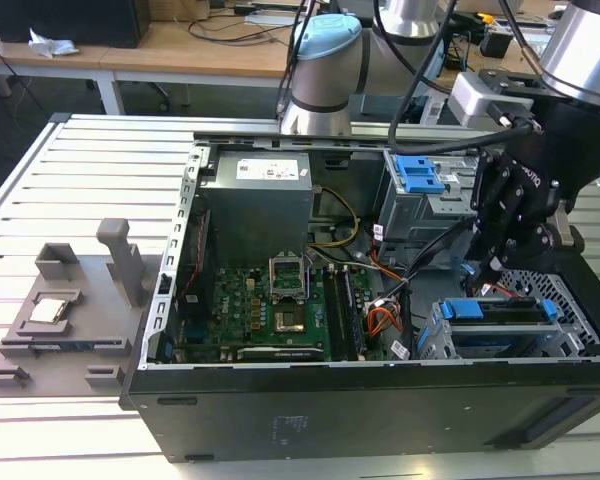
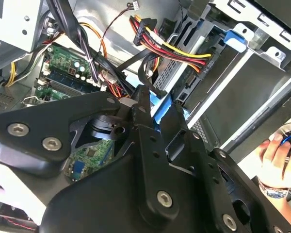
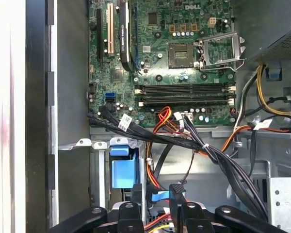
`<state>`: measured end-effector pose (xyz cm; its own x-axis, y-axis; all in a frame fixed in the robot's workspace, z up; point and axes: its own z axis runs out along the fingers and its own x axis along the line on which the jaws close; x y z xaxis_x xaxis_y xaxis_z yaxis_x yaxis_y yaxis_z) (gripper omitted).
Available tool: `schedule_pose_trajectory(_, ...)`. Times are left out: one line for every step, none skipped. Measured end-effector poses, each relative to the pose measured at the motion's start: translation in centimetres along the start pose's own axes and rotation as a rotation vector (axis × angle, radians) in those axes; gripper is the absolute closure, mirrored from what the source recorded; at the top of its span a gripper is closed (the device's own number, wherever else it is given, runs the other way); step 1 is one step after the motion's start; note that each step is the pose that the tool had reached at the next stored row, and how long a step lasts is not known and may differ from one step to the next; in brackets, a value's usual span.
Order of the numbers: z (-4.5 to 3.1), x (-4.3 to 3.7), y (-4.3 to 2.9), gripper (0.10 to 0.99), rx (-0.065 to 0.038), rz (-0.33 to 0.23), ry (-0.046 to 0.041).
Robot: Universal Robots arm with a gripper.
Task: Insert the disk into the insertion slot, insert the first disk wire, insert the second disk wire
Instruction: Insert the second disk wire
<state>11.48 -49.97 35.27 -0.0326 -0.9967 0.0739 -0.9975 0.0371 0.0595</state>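
The disk (image 1: 502,312), with its bright blue carrier, lies inside the silver perforated insertion slot (image 1: 432,345) at the front of the open case, on the exterior view's right. My black gripper (image 1: 485,272) hangs just above the disk's back end. In the first wrist view the carrier's blue end (image 3: 123,172) sits in the cage beside my gripper (image 3: 156,189), and a flat blue wire (image 3: 157,196) crosses right by it. In the second wrist view a red, yellow and black wire bundle (image 2: 174,48) reaches a black plug (image 2: 208,63), and a black wire (image 2: 148,73) ends at my gripper (image 2: 159,103).
A larger grey drive bay with a blue latch (image 1: 420,175) stands behind my gripper. The motherboard (image 1: 270,300) and power supply (image 1: 255,205) fill the case's other half. A grey fixture plate (image 1: 60,320) lies on the table. A person's hand (image 2: 276,160) rests beside the case.
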Motion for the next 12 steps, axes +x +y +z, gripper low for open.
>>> schedule_pose_trajectory(0.23, -0.03, -0.02, 0.725, 0.000, 0.000, 0.0001)
schedule_pose_trajectory(0.32, -0.05, -0.03, 0.725, 0.000, 0.000, 0.0001)
schedule_pose_trajectory(0.40, -0.06, -0.03, 0.725, 0.000, 0.000, 0.0002)
schedule_pose_trajectory(0.55, -0.07, -0.04, 0.725, 0.000, 0.000, 0.0000)
schedule_pose_trajectory(0.75, -0.09, -0.05, 0.725, 0.000, 0.000, 0.0001)
schedule_pose_trajectory(1.02, -0.11, -0.07, 0.725, 0.000, 0.000, 0.0001)
schedule_pose_trajectory(1.22, -0.12, -0.08, 0.725, 0.000, 0.000, 0.0001)
schedule_pose_trajectory(1.32, -0.13, -0.09, 0.725, 0.000, 0.000, 0.0000)
schedule_pose_trajectory(1.40, -0.14, -0.09, 0.725, 0.000, 0.000, 0.0000)
schedule_pose_trajectory(1.45, -0.14, -0.10, 0.725, 0.000, 0.000, 0.0001)
schedule_pose_trajectory(1.50, -0.14, -0.10, 0.725, 0.000, 0.000, 0.0001)
schedule_pose_trajectory(1.61, -0.15, -0.11, 0.725, 0.000, 0.000, 0.0000)
